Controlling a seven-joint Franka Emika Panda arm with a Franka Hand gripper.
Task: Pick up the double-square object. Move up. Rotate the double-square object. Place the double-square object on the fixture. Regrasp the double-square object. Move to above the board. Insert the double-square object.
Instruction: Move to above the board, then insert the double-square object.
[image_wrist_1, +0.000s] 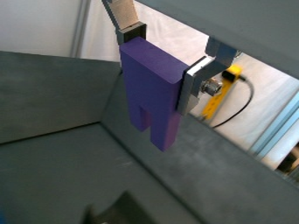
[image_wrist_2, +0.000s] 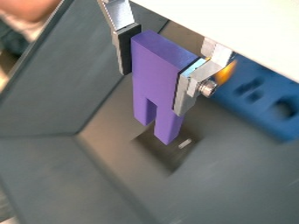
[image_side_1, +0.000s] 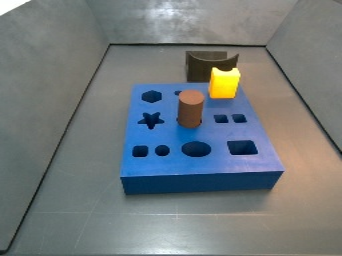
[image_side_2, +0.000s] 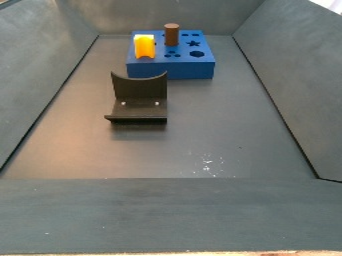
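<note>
End effector (image_wrist_1: 163, 63) clamped on the top of the purple block (image_wrist_1: 152, 92) in both wrist views, silver fingers (image_wrist_2: 195, 77) pressing its 2 sides, 2 prongs hanging down, clear of the grey floor (image_wrist_2: 70, 166). Not visible in either side view. Blue board (image_side_1: 201, 140) carrying yellow block (image_side_1: 225, 82) and brown cylinder (image_side_1: 190, 109); dark fixture (image_side_2: 138, 98) apart from the board.
</note>
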